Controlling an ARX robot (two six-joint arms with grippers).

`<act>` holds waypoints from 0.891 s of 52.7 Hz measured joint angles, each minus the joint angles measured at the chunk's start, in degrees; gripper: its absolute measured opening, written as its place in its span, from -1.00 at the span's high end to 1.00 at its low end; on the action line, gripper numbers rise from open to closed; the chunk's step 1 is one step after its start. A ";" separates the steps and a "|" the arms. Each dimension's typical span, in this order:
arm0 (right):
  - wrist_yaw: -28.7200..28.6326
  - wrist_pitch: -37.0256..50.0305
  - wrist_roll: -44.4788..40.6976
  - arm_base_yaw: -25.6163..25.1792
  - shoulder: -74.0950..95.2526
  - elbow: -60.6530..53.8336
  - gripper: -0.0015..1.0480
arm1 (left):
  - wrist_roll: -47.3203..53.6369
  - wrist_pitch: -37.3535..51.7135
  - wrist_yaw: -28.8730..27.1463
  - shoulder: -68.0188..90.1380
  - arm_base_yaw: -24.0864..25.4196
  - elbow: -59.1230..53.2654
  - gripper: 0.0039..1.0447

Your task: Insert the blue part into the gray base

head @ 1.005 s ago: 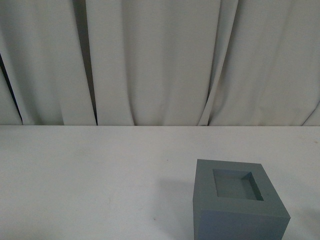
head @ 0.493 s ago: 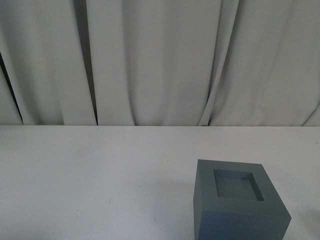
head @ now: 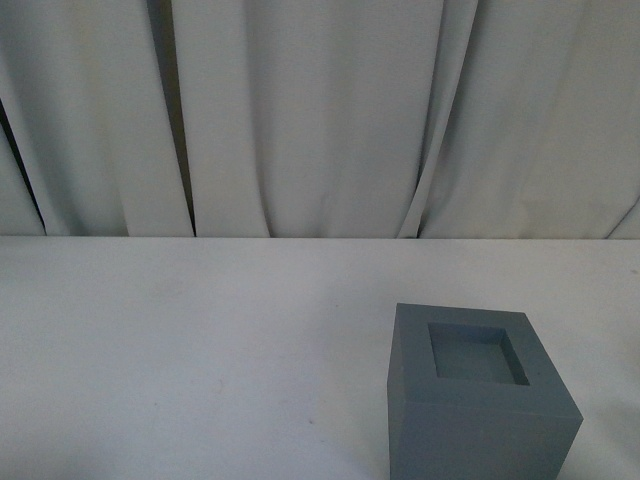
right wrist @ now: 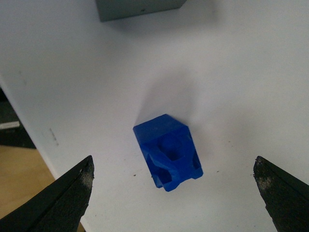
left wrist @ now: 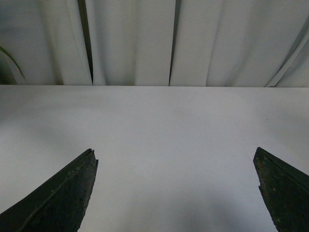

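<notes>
Our right pincer (right wrist: 174, 163) stands wide apart with nothing in it. The blue part (right wrist: 169, 152) sits on the white tabletop (right wrist: 241, 72) directly beneath the gap, roughly midway between the two fingers and touching neither. The gray base (right wrist: 137, 7) lies farther out, beyond the part as seen from this pincer, and well apart from it. Its square recess is empty in the front view. Our left pincer (left wrist: 175, 153) is also spread open over bare tabletop, and none of the task's things lie between its fingers.

We judge that the grasp has not yet been made, and most of the risk lies there. The blue part's faces sit at an angle to the line between our fingers, so one finger could meet a corner first and spin or shove the block instead of clamping it. We cannot tell for sure from this view whether the part stands upright or leans, and a wrong guess would give us a crooked hold. The tabletop's edge runs close by on one finger's side, so a hard nudge that way could send the part off. A part held askew would then likely catch on the recess rim and jam, because the fit looks snug.
</notes>
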 joint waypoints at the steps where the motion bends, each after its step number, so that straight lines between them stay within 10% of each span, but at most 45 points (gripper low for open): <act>1: 0.55 0.09 -0.55 0.09 0.59 0.17 -0.86 | 0.00 0.00 -0.02 0.00 0.00 0.00 -0.89; 47: 10.58 -1.33 -4.66 2.64 17.77 7.17 -0.86 | 0.00 0.00 0.00 0.00 0.00 0.00 -0.89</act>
